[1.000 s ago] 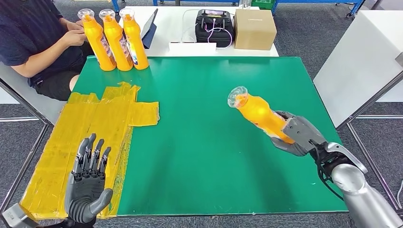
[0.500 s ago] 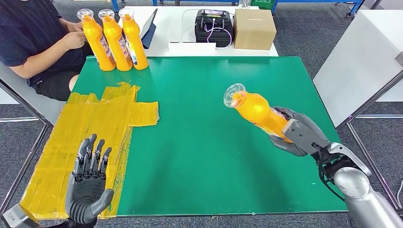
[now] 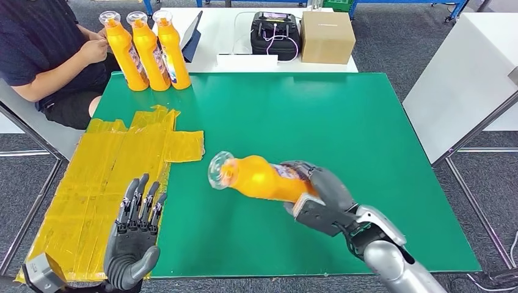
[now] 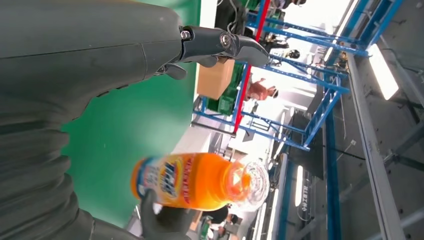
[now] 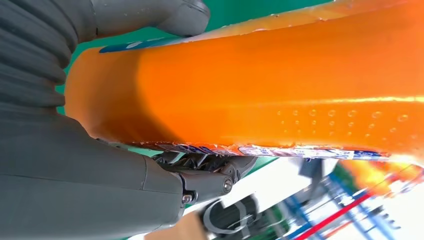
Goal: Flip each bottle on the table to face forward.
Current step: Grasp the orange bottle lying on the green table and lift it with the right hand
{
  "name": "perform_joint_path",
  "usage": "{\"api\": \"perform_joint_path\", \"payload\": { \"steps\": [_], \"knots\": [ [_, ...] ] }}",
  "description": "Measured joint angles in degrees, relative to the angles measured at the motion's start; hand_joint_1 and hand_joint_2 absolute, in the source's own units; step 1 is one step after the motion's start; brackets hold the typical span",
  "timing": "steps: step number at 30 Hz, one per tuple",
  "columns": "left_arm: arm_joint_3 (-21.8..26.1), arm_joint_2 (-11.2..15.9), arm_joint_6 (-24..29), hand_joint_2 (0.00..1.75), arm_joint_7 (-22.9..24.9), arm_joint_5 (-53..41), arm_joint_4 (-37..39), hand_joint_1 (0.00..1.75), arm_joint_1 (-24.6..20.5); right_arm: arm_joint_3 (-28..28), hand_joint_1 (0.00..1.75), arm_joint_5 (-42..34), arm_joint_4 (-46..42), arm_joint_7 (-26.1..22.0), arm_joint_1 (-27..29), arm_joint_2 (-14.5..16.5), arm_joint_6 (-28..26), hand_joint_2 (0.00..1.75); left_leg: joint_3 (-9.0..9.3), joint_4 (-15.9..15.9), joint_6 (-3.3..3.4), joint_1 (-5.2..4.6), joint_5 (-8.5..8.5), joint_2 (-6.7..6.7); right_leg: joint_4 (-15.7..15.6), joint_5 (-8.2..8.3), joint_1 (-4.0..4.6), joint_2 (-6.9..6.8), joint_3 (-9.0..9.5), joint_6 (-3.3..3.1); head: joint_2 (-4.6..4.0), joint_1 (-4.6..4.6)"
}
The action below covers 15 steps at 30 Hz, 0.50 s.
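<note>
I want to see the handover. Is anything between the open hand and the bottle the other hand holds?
Nothing visible. The left hand waits open over the yellow tape, and only bare green table lies between it and the bottle in the right hand.

light: bright, even overhead | shadows: soft | glare: left wrist view background blown out | blur: right wrist close-up soft

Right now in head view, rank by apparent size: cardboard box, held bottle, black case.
1. Held bottle, gripped by the right robot hand; nearest the camera, so its lead is unsure.
2. Cardboard box and black case look alike.
</note>
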Motion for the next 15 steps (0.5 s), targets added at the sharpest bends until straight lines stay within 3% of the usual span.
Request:
{"api": "perform_joint_path", "payload": {
  "steps": [8, 15],
  "knots": [
    [-3.26, 0.25, 1.56, 1.75, -0.15, -1.36, -0.02, 0.00, 0.59, 6.10, 1.75, 3.52, -1.28, -1.10, 1.65, 2.51, -0.86, 1.75, -0.02, 0.00, 0.00, -0.01, 0.00, 0.00, -0.01, 0.00, -0.03, 0.00, -0.03, 0.00, 0.00, 0.01],
    [-6.86, 1.63, 7.56, 1.75, -5.04, -10.03, 0.01, 0.00, 0.66, 9.07, 1.75, 6.63, -2.40, -1.58, 4.19, 4.08, -2.39, 1.75, -0.02, 0.00, -0.01, -0.01, 0.00, 0.00, -0.01, 0.00, -0.01, 0.00, -0.05, 0.00, 0.00, 0.01]
  ]
}}
